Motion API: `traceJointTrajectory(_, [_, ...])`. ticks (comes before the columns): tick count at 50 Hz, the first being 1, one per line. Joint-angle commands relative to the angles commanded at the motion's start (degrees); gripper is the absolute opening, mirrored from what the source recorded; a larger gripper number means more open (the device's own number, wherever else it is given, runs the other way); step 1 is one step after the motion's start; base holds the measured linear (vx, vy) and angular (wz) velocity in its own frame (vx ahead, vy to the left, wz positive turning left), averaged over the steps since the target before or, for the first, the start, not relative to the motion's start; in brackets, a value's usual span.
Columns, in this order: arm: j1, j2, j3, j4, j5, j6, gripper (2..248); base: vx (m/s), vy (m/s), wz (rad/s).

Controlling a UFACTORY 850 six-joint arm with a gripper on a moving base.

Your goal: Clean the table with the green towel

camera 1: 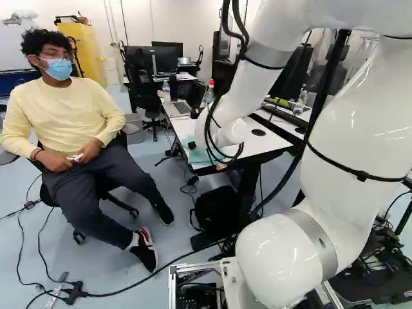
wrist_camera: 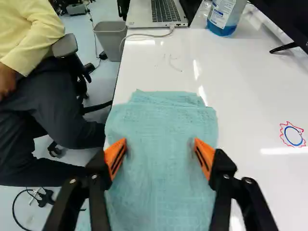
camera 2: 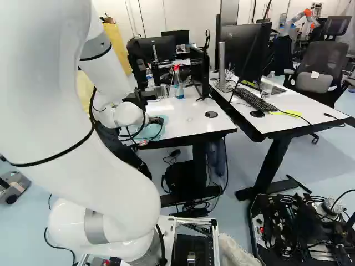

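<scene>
Over the near left corner of the white table [wrist_camera: 250, 86], the gripper [camera 2: 150, 132] has its two fingers spread wide, their orange pads [wrist_camera: 206, 155] standing apart with the green towel [wrist_camera: 161, 144] stretching beneath and between them. Folded in layers, the towel lies along the table's left edge, nearer than the laptop [wrist_camera: 137, 15] and the bottle of blue liquid [wrist_camera: 223, 18]; right of it, a small red and blue ring [wrist_camera: 292, 134] marks the glossy top.

The blue-green towel [wrist_camera: 161, 168] lay flat and folded at the glossy white table's [wrist_camera: 250, 101] eight o'clock, the far end being twelve.
</scene>
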Motion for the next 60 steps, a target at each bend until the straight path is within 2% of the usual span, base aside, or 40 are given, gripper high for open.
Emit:
traceJointTrajectory(4, [0.0,0.0,0.0,0.0,0.0,0.0,184,0.000,0.000,0.000])
traceJointTrajectory(5, [0.0,0.0,0.0,0.0,0.0,0.0,148,0.000,0.000,0.000])
traceJointTrajectory(10, [0.0,0.0,0.0,0.0,0.0,0.0,148,0.000,0.000,0.000])
traceJointTrajectory(11, [0.0,0.0,0.0,0.0,0.0,0.0,115,0.000,0.000,0.000])
traceJointTrajectory(15, [0.0,0.0,0.0,0.0,0.0,0.0,115,0.000,0.000,0.000])
traceJointTrajectory(16, [0.0,0.0,0.0,0.0,0.0,0.0,81,0.000,0.000,0.000])
traceJointTrajectory(20, [0.0,0.0,0.0,0.0,0.0,0.0,81,0.000,0.000,0.000])
traceJointTrajectory(21, [0.0,0.0,0.0,0.0,0.0,0.0,60,0.000,0.000,0.000])
traceJointTrajectory(43, [0.0,0.1,0.0,0.0,0.0,0.0,56,0.000,0.000,0.000])
traceJointTrajectory(60, [-0.1,3.0,0.7,0.0,-0.9,0.0,56,0.000,0.000,0.000])
